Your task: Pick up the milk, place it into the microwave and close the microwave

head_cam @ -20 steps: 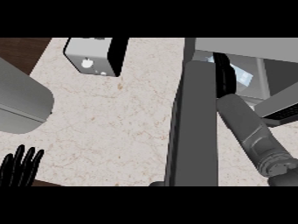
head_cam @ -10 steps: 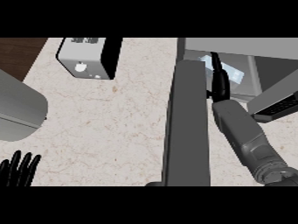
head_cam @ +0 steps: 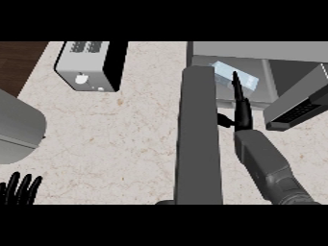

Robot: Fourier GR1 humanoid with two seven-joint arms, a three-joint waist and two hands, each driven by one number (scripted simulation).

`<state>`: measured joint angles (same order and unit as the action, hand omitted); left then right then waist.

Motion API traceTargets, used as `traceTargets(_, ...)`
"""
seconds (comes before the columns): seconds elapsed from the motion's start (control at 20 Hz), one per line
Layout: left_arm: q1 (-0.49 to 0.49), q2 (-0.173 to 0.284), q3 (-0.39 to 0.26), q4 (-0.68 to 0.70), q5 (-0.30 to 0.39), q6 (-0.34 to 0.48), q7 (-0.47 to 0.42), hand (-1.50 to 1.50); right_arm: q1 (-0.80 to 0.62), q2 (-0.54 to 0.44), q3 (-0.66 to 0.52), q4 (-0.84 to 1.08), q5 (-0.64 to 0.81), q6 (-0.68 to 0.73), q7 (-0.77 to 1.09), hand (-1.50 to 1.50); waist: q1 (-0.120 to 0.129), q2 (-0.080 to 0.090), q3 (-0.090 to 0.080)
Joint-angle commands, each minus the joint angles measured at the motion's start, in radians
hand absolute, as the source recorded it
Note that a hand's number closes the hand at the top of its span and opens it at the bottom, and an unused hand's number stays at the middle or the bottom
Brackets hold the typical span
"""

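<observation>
- Right hand [head_cam: 239, 101] seen edge-on just beside the open microwave door [head_cam: 197, 139], fingers straight and pointing into the microwave [head_cam: 266, 53] opening; released, nothing grasped, thumb sticking out toward the door.
- Whether the fingers touched the door or the milk: could not be told.
- Milk [head_cam: 234, 76] visible only in part, as a pale bluish carton inside the microwave cavity near the far right corner of the worktop [head_cam: 117, 134]; lower part hidden behind the right hand and the door edge.
- Microwave door seen from above as a long dark grey slab, standing open and reaching toward the near edge of the worktop; lower end cut off by the view.
- Microwave body cut off at the far edge, only the top plate and part of the inside shown.
- Dark angled panel [head_cam: 305, 103] at the right edge of the worktop, with small ridges on it; hard to make out what it belonged to.
- Left hand [head_cam: 16, 190] at the near left corner, fingers straight and up, resting open, palm cut off by the view.
- Toaster [head_cam: 88, 65] near the far left corner, partly cut at the top.
- Large grey rounded shape [head_cam: 6, 125] at the left edge, not identifiable.
</observation>
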<state>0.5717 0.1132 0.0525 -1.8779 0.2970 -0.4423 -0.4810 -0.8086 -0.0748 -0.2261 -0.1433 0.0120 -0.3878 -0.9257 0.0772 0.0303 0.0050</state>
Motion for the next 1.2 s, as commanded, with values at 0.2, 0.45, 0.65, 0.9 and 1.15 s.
traceTargets(0.2, 0.06, -0.013, 0.0, -0.073, 0.026, 0.017, 0.058, -1.5, 0.161, 0.01, -0.018, -0.008, -0.016, 0.143, -0.192, -1.5, -0.039, -0.016, -0.002)
traceTargets(0.45, 0.079, -0.036, -0.049, -0.048, -0.069, 0.008, 0.022, -1.5, 0.184, 0.011, 0.003, -0.018, -0.003, 0.22, -0.169, -1.5, -0.052, -0.024, -0.003)
traceTargets(0.65, 0.067, -0.039, -0.085, -0.098, -0.098, 0.031, 0.082, -1.5, 0.283, 0.009, 0.032, -0.051, 0.013, 0.312, -0.232, -1.5, -0.067, -0.028, -0.004)
traceTargets(0.9, -0.032, -0.053, -0.086, 0.013, -0.115, 0.032, 0.085, -1.5, 0.403, -0.061, 0.042, -0.139, 0.004, 0.363, -0.245, -1.5, -0.082, -0.031, -0.005)
traceTargets(1.15, -0.031, -0.046, -0.162, 0.021, -0.156, -0.01, 0.113, -1.5, 0.477, -0.054, 0.042, -0.286, -0.03, 0.343, -0.182, -1.5, -0.088, -0.034, -0.006)
